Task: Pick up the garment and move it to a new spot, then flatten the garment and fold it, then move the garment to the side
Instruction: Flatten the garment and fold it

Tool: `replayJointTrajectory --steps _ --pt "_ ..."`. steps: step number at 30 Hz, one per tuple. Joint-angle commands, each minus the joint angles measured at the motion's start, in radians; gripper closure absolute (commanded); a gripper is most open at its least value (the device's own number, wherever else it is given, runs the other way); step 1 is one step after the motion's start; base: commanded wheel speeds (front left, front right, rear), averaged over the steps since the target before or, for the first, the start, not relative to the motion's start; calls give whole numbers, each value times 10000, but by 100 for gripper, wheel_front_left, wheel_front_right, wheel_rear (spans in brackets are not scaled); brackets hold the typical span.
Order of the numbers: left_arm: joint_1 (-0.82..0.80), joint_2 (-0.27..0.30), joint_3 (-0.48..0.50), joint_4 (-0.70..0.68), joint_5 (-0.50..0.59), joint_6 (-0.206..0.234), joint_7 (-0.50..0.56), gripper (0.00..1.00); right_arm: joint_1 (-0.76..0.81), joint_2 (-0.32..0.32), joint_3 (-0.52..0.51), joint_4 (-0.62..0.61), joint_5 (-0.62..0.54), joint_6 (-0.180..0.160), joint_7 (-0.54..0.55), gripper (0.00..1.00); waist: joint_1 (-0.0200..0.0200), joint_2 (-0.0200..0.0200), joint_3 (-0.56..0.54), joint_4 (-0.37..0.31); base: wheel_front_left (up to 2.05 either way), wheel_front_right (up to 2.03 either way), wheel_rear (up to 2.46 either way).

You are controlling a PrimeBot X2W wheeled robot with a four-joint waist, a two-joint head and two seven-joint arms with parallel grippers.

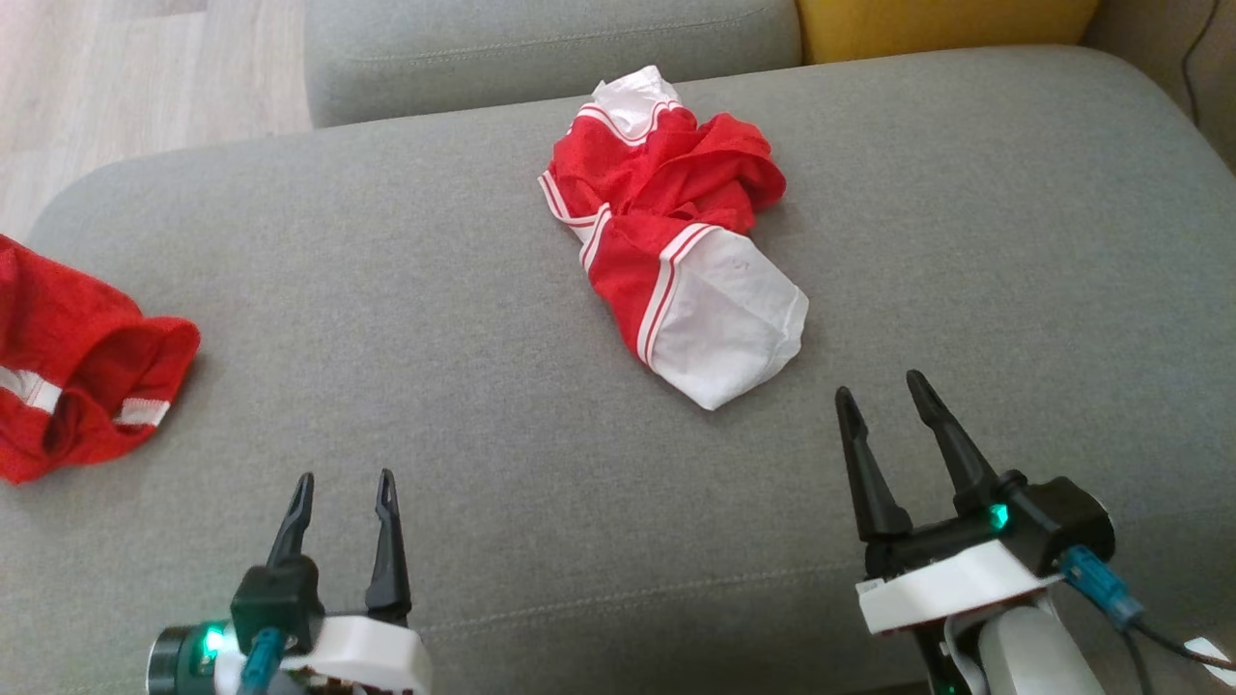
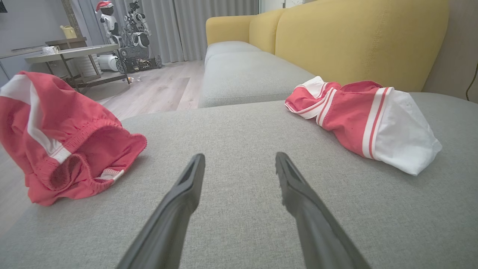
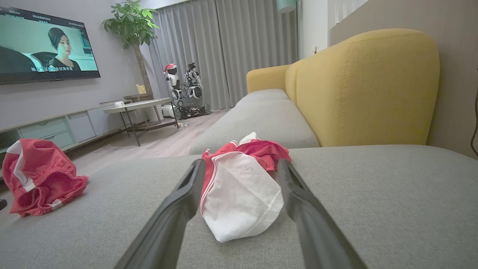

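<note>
**Both grippers spread and empty over the grey cushion, garment lying loose**

Everything here is placed against the large grey seat cushion (image 1: 386, 290) in front of you.

At the cushion's near edge, toward its left, is your left gripper (image 1: 346, 477). Its two dark fingers are spread apart with nothing between them. At the near right of the cushion is your right gripper (image 1: 881, 386), fingers likewise spread and empty. Its tips point at the garment and stop just short of it, not touching.

The garment (image 1: 676, 241) lies crumpled around the middle of the cushion, reaching to its far edge. It is red with white stripes. One white end points back toward your right gripper and a smaller white end lies at the far edge.

On the cushion's left edge sits a heap of red shorts (image 1: 77, 367) with a white band.

Beyond the far edge is a second grey cushion (image 1: 550, 48), with a yellow backrest (image 1: 946, 24) toward the far right. Past the far left corner is pale wooden floor (image 1: 126, 68).
</note>
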Motion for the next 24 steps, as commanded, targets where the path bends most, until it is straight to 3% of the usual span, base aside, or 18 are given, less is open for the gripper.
replayJointTrajectory --steps 1,13,19,24 --pt "-388 -46 383 -289 56 -23 -122 0 -180 36 249 -364 162 65 -46 0 0 0 5 -6 0 0 0" --pt "-685 -86 526 -165 -18 -149 -122 0 -228 36 221 -358 100 65 -46 0 0 0 280 -188 0 0 0" --pt "-1619 -100 451 -46 -84 -511 -122 0 -341 36 243 -404 32 65 -46 0 0 0 690 -466 0 0 0" --pt "-3475 -104 1 636 91 -1011 -122 0 -653 36 237 -589 -11 65 -46 0 0 0 1496 -766 0 0 0"
